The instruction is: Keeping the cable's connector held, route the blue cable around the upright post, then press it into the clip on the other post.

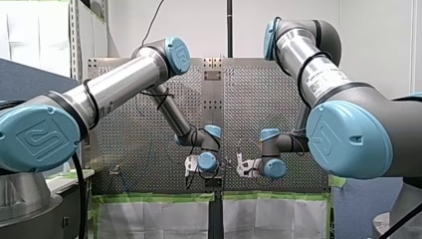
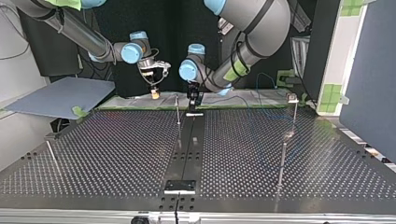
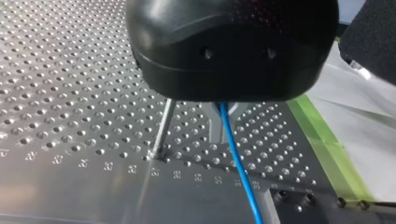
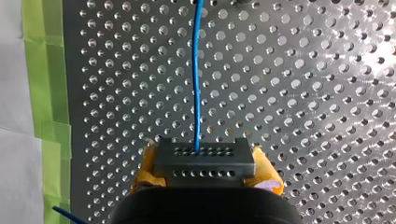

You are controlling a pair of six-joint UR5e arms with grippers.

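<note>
My right hand (image 4: 205,173) is closed on the connector (image 4: 204,161), a dark grey, matte, rectangular block with two rows of small round holes, clamped between yellow pads (image 4: 268,179) that look soft and slightly creased. The blue cable (image 4: 196,84), thin, smooth and glossy, comes out of the connector's upper row of holes and runs ahead of the hand over the worktop (image 4: 303,93), a dull metal plate drilled with an even grid of holes. Shiny green tape (image 4: 44,70) runs along the plate's edge, with white sheeting beyond it. In the left wrist view the cable passes beneath the rounded black casing of my left hand (image 2: 194,100); whether that hand is open or closed on the cable cannot be told. Just beside the cable stands a thin, bare metal post (image 3: 164,128), upright in the worktop. Small engraved numbers run along the plate near it, reading 27, 28, 29, 30, 31, 32.
</note>
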